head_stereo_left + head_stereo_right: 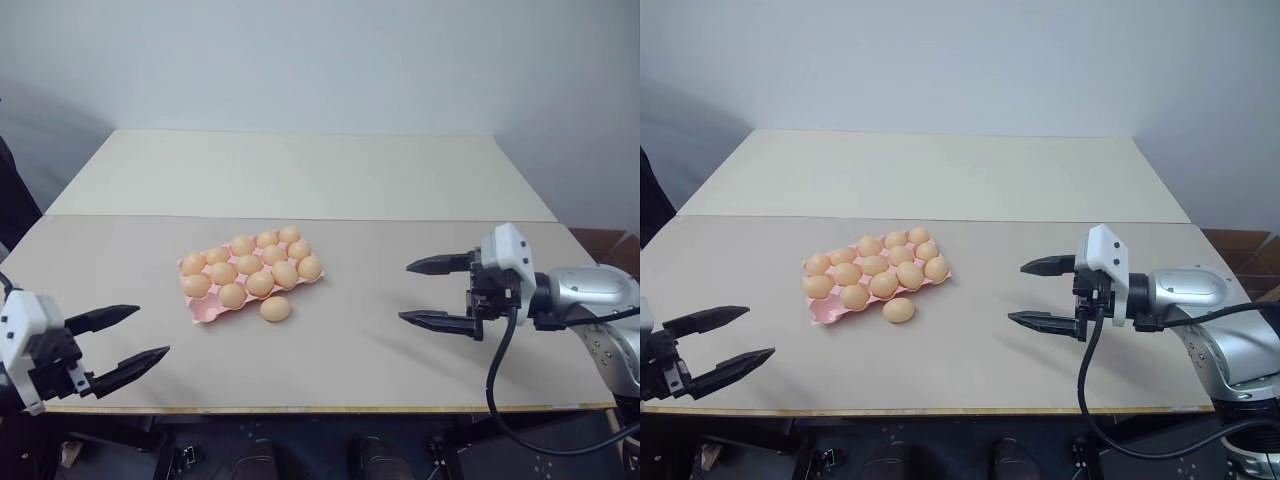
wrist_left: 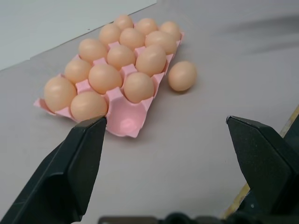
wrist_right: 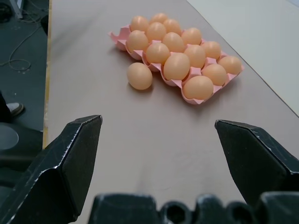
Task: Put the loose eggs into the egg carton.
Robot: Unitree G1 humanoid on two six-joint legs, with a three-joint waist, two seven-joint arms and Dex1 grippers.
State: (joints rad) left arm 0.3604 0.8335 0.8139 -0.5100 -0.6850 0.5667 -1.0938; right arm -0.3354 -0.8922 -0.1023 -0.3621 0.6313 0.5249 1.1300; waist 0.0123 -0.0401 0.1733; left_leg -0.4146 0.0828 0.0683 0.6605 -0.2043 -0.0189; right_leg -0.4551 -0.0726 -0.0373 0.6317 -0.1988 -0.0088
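One loose egg is lying on the bench, just beside the near edge of the egg carton, whose near corner cup is sitting empty. The left gripper and right gripper are hovering well apart from it, fingers spread, holding nothing.

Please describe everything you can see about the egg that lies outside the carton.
The loose egg is small, smooth, oval and light orange-tan, like those in the carton. It lies on its side on the table, close beside the carton's near edge, about two cups along from the one empty corner cup. Neither gripper touches it.
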